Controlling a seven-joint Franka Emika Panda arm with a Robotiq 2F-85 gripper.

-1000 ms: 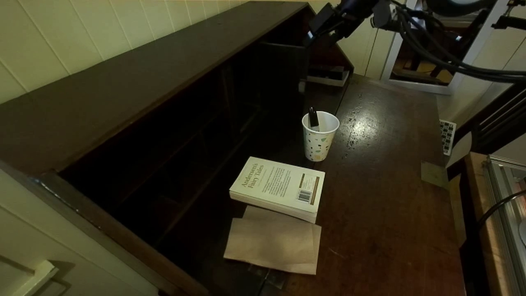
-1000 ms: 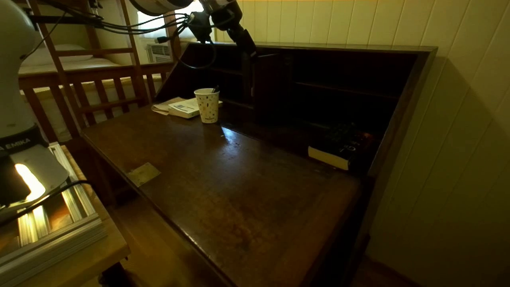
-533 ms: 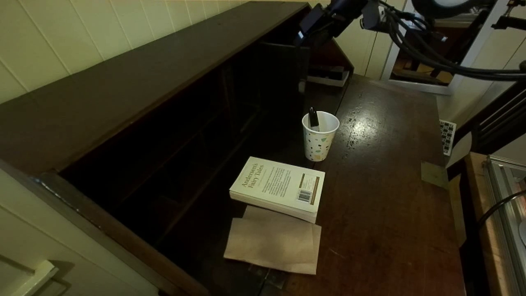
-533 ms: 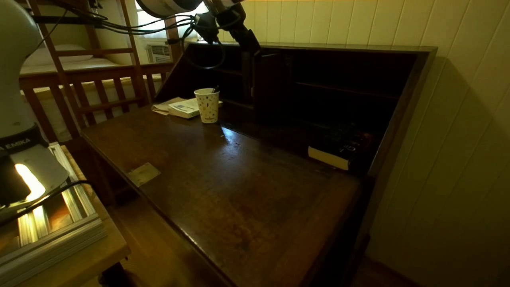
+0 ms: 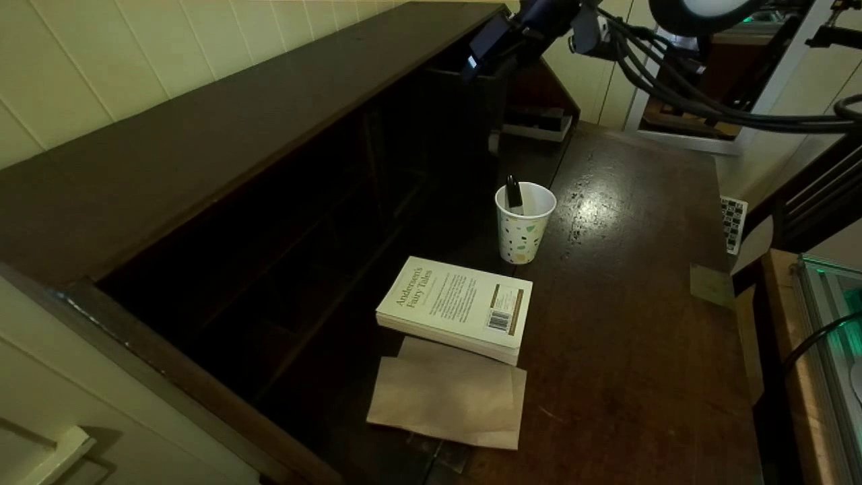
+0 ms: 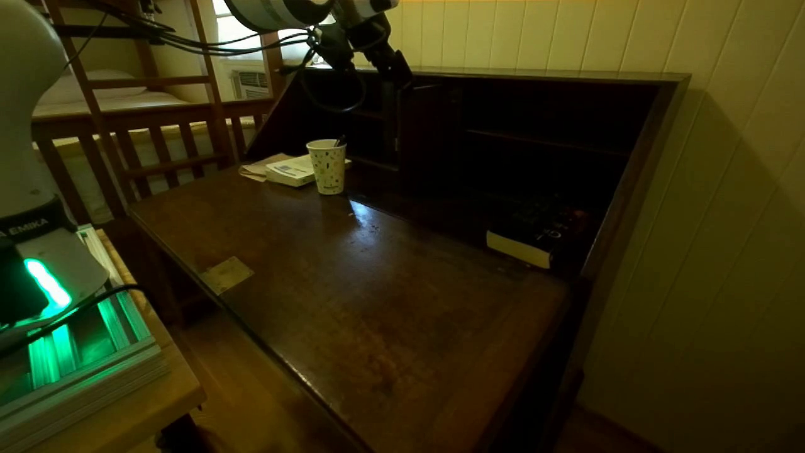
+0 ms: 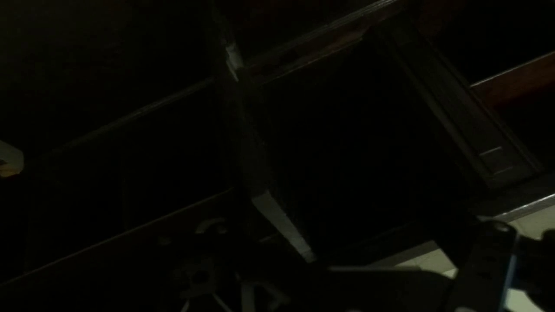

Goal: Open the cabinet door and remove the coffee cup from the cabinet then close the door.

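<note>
In an exterior view the claw [image 5: 488, 66] hangs a bit past 12 o'clock, right up by the top edge of the door [image 5: 465, 124]. Can't tell if they touch. The door's swung out from the cabinet [image 5: 236, 114], and the cup [image 5: 520, 236] is upright on the bench [image 5: 626, 337] near 3 o'clock, well apart from the claw, with a black stick [image 5: 513, 195] poking out. A white book [image 5: 454, 306] lies just beside it at the cup's 7 o'clock, with brown paper [image 5: 448, 401] at the book's 6 o'clock.

In an exterior view I also get a dark book [image 6: 534, 239] at 3 o'clock and a green light [image 6: 47, 289] glowing at 9. There the claw's at 12, tip right by the door's top corner, and the cup's at 10, with a bed [image 6: 126, 99] farther out the same way.

Wrist view is really dark. The claw sits between 4 and 7 o'clock, jaws spread wide apart. A grey strip [image 7: 284, 225] is at 6, too dim to say what it's part of or whether the claw touches it. Some pale wall [image 7: 427, 261] shows at 4, and a pale thing [image 7: 11, 160] is cut off at 9, can't tell what.
</note>
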